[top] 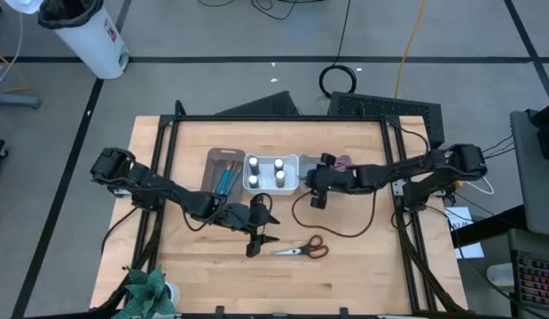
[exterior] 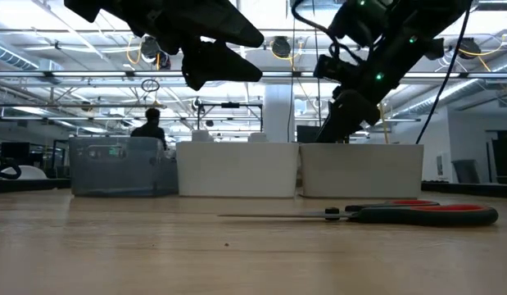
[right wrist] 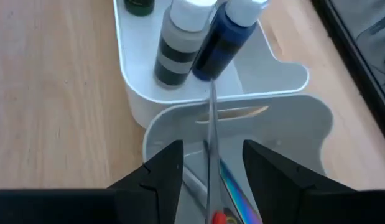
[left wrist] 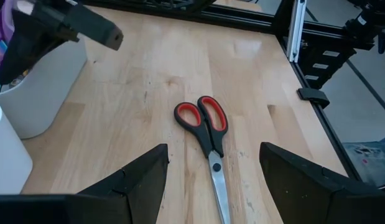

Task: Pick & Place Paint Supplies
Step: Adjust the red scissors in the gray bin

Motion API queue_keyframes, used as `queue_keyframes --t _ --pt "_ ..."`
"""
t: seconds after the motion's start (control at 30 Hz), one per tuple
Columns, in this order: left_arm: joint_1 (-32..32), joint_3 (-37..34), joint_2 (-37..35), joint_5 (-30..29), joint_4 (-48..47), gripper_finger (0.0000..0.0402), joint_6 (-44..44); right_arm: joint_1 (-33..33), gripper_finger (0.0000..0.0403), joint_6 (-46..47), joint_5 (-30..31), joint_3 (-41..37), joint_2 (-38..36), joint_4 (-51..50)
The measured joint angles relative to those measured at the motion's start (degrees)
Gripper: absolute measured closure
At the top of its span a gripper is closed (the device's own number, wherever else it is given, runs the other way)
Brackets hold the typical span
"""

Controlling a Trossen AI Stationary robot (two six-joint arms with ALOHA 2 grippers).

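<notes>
The red-handled scissors (left wrist: 209,134) lay flat on the surface (top: 363,266) near its front edge, blades shut, handles pointing away from my left arm. They were the only loose supply I could see outside a bin. My left jaws hung well above the wood beside the blade tips, spread wide and empty, with the scissors framed between the two fingers in the left wrist view.

Behind them stood the row of bins. The brown bin (top: 214,161) held the teal brushes (top: 225,180). The white bin (top: 271,190) next to it held the four white-capped bottles (top: 267,171), all upright. Touching that one was the pale end bin (right wrist: 304,118), and my right jaws were over it, pointing down. Between those fingers a second pair of scissors (right wrist: 211,143) stood blade-up inside the bin. My right jaws were apart, with a gap showing on either side of the blade, so I was not pinching it.

I judged the sorting nearly done: one pair going into the end bin on the right, one pair to fetch on the left. Next my left jaws would need to drop squarely over the red-handled pair, close across them near the pivot, lift cleanly, and carry them to the end bin once my right arm was clear of it.
</notes>
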Motion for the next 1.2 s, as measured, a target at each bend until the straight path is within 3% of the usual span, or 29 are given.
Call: queue_keyframes --t 0.33,0.73,1.2 --pt "0.00 0.00 0.00 -1.42 0.00 0.0139 -0.04 -2.15 0.0275 -0.80 -0.97 0.02 1.73 -0.12" --pt "0.00 0.00 0.00 -1.44 -0.02 0.0140 -0.09 -2.55 0.0394 -3.03 -0.69 0.02 1.56 -0.03" --pt "0.00 0.05 -0.02 -1.44 -0.28 0.0140 -0.07 -2.47 0.0400 -6.84 -1.06 -0.04 -4.86 3.42"
